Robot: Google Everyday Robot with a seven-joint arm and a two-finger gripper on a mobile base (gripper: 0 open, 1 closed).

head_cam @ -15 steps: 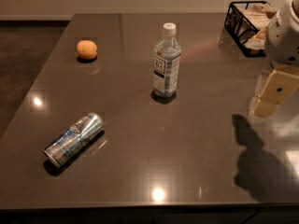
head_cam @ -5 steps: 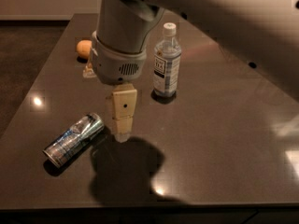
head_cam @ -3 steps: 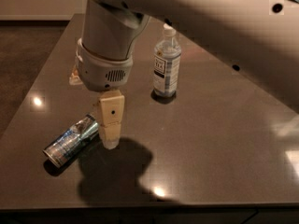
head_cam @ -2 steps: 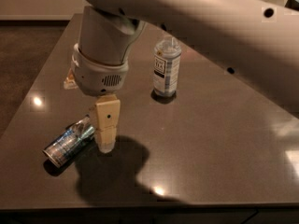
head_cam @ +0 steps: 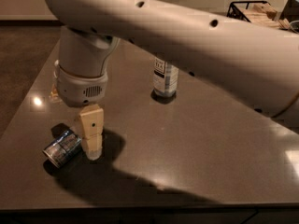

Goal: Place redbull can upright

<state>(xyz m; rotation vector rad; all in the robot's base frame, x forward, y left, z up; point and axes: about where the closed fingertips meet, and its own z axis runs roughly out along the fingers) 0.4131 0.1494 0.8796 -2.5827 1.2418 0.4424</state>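
On dark glossy table, redbull can lying, claw beside it

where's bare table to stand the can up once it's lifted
Widest bare patch: the table in front of the water bottle, from the gripper rightward. Crowded: front-left, where the redbull can lies on its side right beside the gripper, and the far-right corner with the basket.

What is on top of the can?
Nothing rests on the visible part of the can, which lies sideways on the table. The gripper hangs at its far end and hides that end, so contact cannot be seen.
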